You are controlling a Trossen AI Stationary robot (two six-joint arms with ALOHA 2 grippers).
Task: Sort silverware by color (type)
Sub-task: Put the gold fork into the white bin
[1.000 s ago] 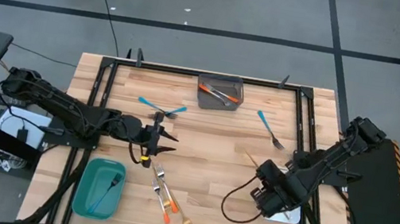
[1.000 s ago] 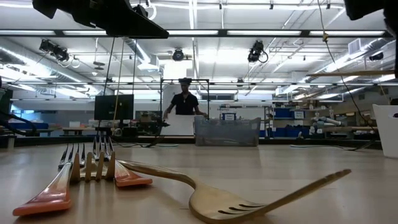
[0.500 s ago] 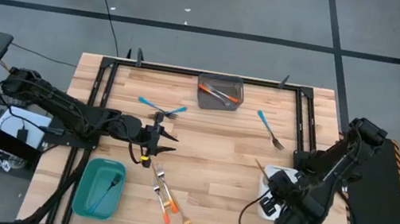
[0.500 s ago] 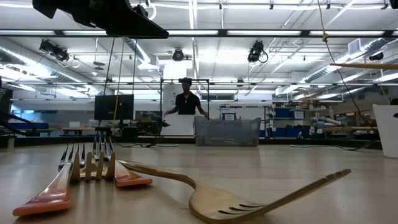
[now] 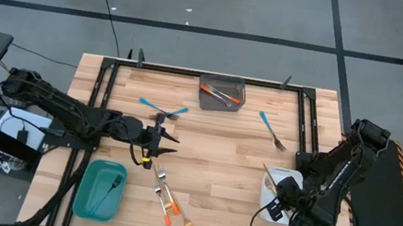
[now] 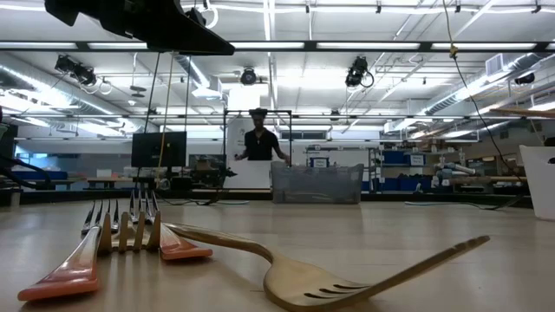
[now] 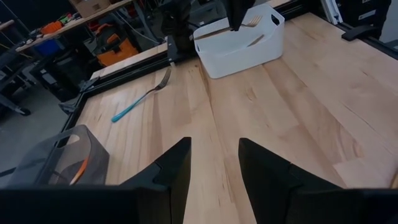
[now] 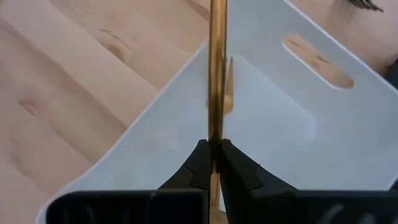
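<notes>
My right gripper (image 5: 280,193) is shut on a gold piece of silverware (image 8: 216,62) above the white bin (image 5: 294,178) at the table's right. A second gold piece (image 8: 229,84) lies on that bin's floor. My left gripper (image 5: 167,143) hovers open over the table's left middle with nothing between its fingers (image 7: 214,146). Two blue-handled pieces (image 5: 161,109) lie crossed at the far left, and a blue fork (image 5: 272,130) lies at the far right. Orange-handled forks (image 5: 164,192) and a gold fork (image 6: 347,277) rest flat near the front edge. My right gripper pinches the gold piece's slim shaft (image 8: 215,140) between its two fingers. The fingers slant steeply down from above. The shaft sticks out past the fingertips toward the table's far left (image 5: 265,170). It is lifted clear, above the white bin's floor.
A grey bin (image 5: 221,93) with orange-handled pieces stands at the far middle. A teal bin (image 5: 100,189) at the near left holds one dark piece. Bare wood lies between the two arms. A person (image 6: 257,143) stands far behind the table.
My right gripper has swung toward the table's right and near edges and sunk a little, rolling its wrist. It has stayed shut on the gold piece, which has gone from beside the white bin to above it.
</notes>
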